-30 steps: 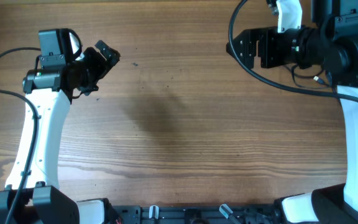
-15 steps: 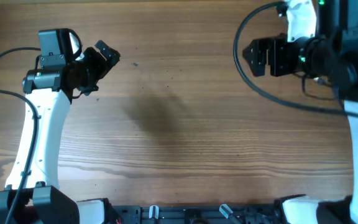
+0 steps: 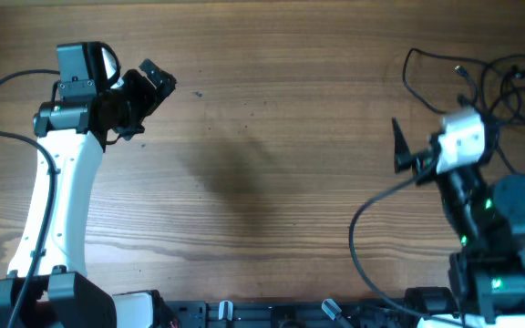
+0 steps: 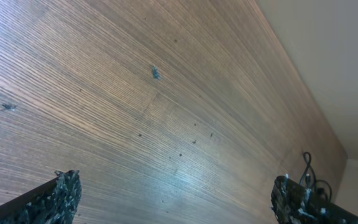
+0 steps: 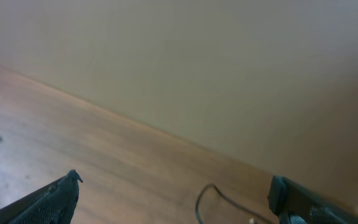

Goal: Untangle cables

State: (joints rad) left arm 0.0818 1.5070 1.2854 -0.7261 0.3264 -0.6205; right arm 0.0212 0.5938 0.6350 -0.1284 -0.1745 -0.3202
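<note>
The cables (image 3: 486, 77) are thin black cords lying in loose tangled loops at the table's far right corner. One loop of them shows in the right wrist view (image 5: 209, 200), and a bit shows far off in the left wrist view (image 4: 309, 171). My right gripper (image 3: 398, 148) is open and empty, raised and tilted, in front of and to the left of the cables; its fingers show wide apart in its own view (image 5: 176, 202). My left gripper (image 3: 153, 89) is open and empty at the far left, well away from the cables, with its fingers apart over bare wood (image 4: 179, 199).
The wooden table (image 3: 262, 182) fills the view. The right arm's thick black wire (image 3: 363, 228) loops over the table at the front right. A pale wall (image 5: 229, 62) stands behind the table's far edge. Arm bases sit along the front edge.
My right arm has pulled back from the far right corner toward its base, uncovering the cables. The left arm has not moved.
</note>
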